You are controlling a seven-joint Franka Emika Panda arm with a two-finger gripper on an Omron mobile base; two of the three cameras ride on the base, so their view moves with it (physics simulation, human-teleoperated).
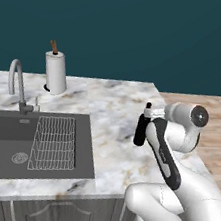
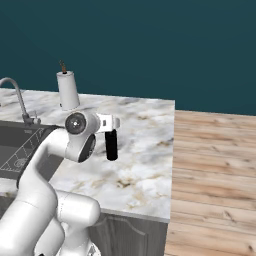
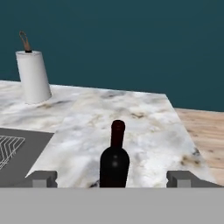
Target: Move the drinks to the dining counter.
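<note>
1. You face a marble tabletop with sink, faucet, paper-towel roll, before a teal wall
2. Your dark bottle stands upright on the marble, right of the sink
3. Your end effector sits level behind the bottle, fingers spread wide, gripping nothing

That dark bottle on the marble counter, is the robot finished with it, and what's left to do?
Not yet, it seems: the dark bottle stands upright on the marble counter, between the sink and the counter's end. In hand: nothing; the claw is open, its fingers wide on either side of the bottle, not gripping it. Left: probably gripping and lifting this bottle.
</note>
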